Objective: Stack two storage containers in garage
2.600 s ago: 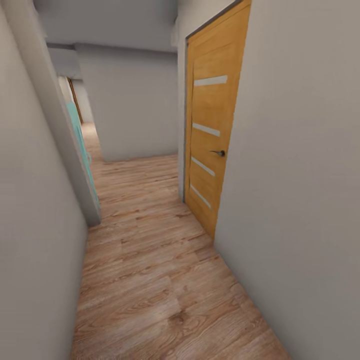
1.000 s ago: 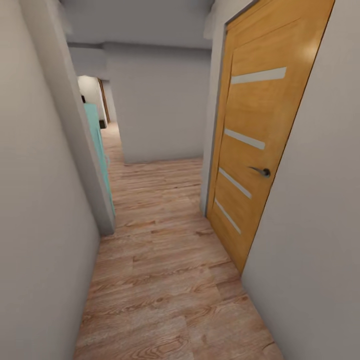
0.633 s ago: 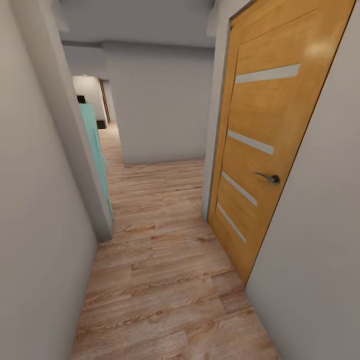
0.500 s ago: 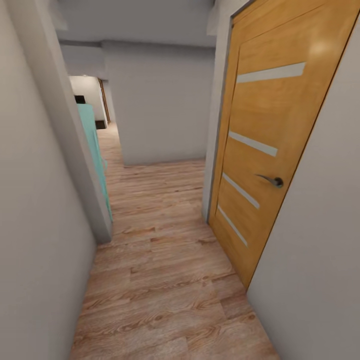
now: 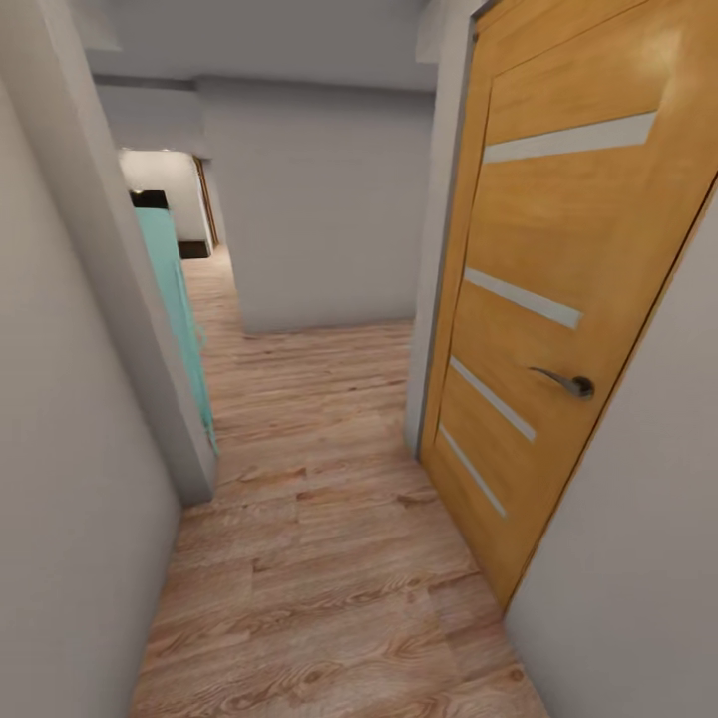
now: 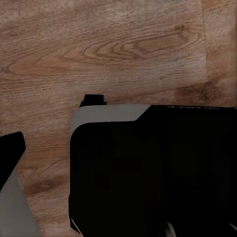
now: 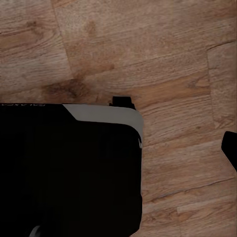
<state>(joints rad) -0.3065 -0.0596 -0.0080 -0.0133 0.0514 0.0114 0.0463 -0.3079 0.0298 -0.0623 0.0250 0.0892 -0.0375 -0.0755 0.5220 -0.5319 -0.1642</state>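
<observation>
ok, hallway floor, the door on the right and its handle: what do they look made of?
Floor: light wood planks, grain and knots visible, matte; could be laminate. Door: orange-toned wood or veneer, faint sheen, with pale horizontal inlay strips, possibly frosted glass. Handle: dark grey lever, looks like metal.

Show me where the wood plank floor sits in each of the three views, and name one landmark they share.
Head view: wood floor runs down the hallway between grey walls, past the orange door.
Left wrist view: floor beside the black robot body.
Right wrist view: floor, likewise.
Shared landmark: the plank grain.

No legible text, label or number anywhere in the head view
</observation>
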